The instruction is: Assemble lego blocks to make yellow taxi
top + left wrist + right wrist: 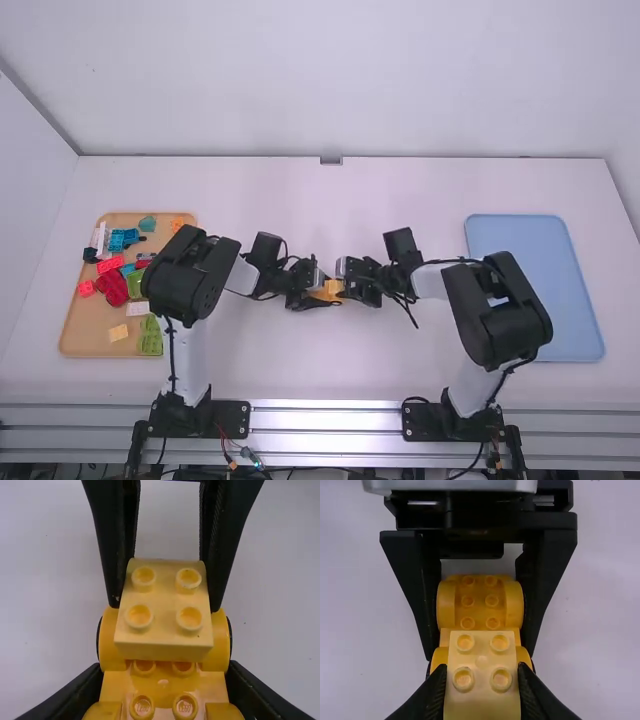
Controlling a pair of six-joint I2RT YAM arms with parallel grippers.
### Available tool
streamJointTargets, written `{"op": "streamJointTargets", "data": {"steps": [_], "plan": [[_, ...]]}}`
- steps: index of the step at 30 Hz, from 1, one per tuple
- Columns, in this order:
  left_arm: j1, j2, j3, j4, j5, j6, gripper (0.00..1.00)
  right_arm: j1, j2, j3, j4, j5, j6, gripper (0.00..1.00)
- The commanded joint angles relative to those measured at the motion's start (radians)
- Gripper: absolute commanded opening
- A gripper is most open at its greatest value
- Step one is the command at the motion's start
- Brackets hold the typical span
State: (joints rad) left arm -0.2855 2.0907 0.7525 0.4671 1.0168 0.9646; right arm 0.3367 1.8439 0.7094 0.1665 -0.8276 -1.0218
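Near the table's middle, my left gripper (314, 291) and my right gripper (349, 280) meet over the orange wheeled base (331, 290). In the left wrist view, the left gripper (164, 685) is shut on the sides of the orange base (162, 685). The pale yellow block (162, 612), studs showing, lies over one end of that base, between the right gripper's fingers. The right wrist view has the right gripper (482, 682) shut on the pale yellow block (482, 672), beside the base's studs (480, 601). Whether block and base are fully joined, I cannot tell.
On the left, a tan tray (85, 335) holds red, green, blue and other loose pieces, including a pale yellow one (118, 333). A blue tray (540, 285) lies on the right, beside the right arm.
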Motion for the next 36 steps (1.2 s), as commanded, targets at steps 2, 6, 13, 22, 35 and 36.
{"op": "streamJointTargets", "data": {"steps": [2, 6, 13, 22, 35, 36], "plan": [[-0.009, 0.029, -0.021, -0.014, -0.031, -0.007, 0.57, 0.005, 0.016, 0.016, 0.013, -0.002, 0.023, 0.24], [-0.009, 0.029, -0.021, -0.014, -0.031, -0.006, 0.57, 0.005, 0.016, 0.016, 0.012, -0.002, 0.023, 0.21], [-0.009, 0.029, -0.021, -0.014, -0.03, -0.006, 0.56, 0.005, 0.016, 0.016, 0.009, 0.014, 0.023, 0.22], [-0.009, 0.029, -0.021, -0.01, -0.008, -0.006, 0.56, 0.05, 0.016, 0.014, 0.011, 0.064, 0.024, 0.21], [-0.009, 0.029, -0.021, -0.01, -0.012, -0.006, 0.55, 0.018, 0.016, 0.006, 0.005, 0.066, 0.031, 0.18], [-0.009, 0.029, -0.021, -0.01, -0.013, -0.006, 0.54, 0.015, 0.016, 0.002, 0.01, 0.065, 0.031, 0.19]]}}
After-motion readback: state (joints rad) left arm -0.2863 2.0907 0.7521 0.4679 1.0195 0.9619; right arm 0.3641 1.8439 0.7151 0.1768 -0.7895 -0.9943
